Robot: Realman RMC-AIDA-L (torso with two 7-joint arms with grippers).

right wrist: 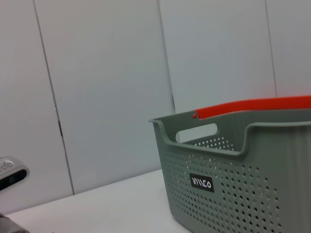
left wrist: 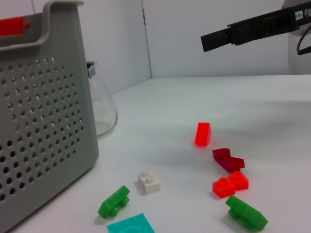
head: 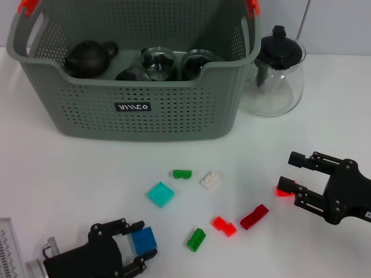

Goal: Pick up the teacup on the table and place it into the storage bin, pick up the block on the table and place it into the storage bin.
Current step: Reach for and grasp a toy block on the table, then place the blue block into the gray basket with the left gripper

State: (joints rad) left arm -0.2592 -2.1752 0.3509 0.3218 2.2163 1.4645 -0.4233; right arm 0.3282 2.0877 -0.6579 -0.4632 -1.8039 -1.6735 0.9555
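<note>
The grey storage bin (head: 174, 119) stands at the back of the table, and its wall also fills the near side of the left wrist view (left wrist: 43, 121) and the right wrist view (right wrist: 243, 184). Glass teacups (head: 157, 62) and a dark teapot (head: 88, 57) sit inside it. My left gripper (head: 132, 245) is low at the front left, closing on a blue block (head: 144, 241). At the right, my right gripper (head: 288, 171) is open, with a red block (head: 284, 191) lying by its lower fingertip. That red block (left wrist: 203, 134) stands on the table beneath the right gripper's dark fingers (left wrist: 252, 30).
Loose blocks lie between the arms: green (head: 182, 173), white (head: 211, 179), a cyan plate (head: 160, 194), red (head: 224, 226), dark red (head: 254, 216) and green (head: 196, 239). A glass pitcher with a black lid (head: 273, 72) stands right of the bin. A white object (head: 8, 249) sits at the front left corner.
</note>
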